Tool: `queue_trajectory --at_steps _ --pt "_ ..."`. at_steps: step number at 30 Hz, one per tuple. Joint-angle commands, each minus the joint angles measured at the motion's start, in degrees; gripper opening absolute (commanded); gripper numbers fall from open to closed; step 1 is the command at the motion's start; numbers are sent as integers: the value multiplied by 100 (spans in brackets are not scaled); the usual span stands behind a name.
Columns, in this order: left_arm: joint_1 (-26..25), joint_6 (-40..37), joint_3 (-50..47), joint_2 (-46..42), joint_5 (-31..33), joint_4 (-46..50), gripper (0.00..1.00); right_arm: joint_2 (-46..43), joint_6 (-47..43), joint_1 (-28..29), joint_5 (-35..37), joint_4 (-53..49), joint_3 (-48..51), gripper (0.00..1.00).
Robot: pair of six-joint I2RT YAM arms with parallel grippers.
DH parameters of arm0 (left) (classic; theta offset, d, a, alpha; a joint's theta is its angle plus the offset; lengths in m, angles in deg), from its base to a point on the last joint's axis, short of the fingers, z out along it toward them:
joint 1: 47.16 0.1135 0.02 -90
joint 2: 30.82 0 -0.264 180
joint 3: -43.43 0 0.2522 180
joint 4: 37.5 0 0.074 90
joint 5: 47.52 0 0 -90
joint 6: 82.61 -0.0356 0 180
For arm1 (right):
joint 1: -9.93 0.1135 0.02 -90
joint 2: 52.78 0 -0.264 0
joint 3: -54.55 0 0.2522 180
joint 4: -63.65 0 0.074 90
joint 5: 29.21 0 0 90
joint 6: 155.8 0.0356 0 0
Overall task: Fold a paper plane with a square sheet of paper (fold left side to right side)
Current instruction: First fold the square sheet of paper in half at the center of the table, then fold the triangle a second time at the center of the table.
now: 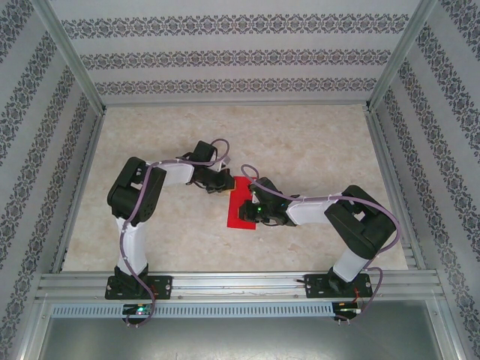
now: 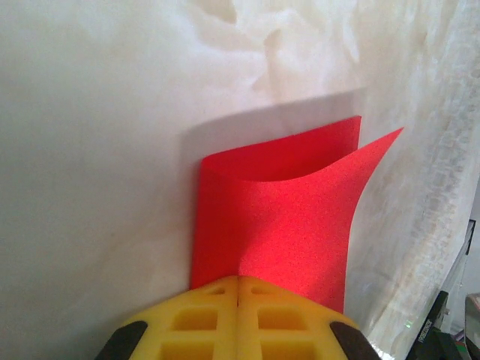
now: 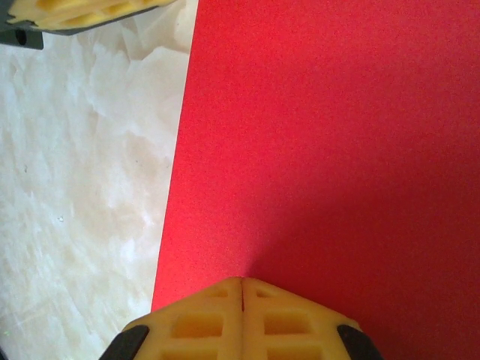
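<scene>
Right wrist view: the right end effector [image 3: 241, 283] is pressing down, clenched, on the square sheet of paper [image 3: 337, 135]. Further off, the left end effector [image 3: 79, 10], clenched too, is sitting at the sheet's far corner on the counter [image 3: 75, 187]. The sheet is lying doubled over mid-counter, its upper layer bowing up. Likely the left-to-right fold is being creased; next, a firm sweep along the fold.
</scene>
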Motion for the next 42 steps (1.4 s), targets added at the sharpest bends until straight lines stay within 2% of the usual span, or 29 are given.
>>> queue_trajectory --at_steps 1,16,26,35,42 --pt "340 -104 313 324 866 -235 1 294 -106 -2 60 -1189 308 0" --pt "390 -69 1100 826 977 18 1 224 -127 -13 43 -1197 378 0" --pt "419 -167 1034 353 993 75 1 144 -167 -22 12 -1221 396 0" --pt "427 -247 -18 -1021 1002 20 1 51 -316 -39 -19 -1199 345 0" --pt "289 424 -1461 -1975 428 -753 1 94 -392 -88 -69 -1197 326 0"
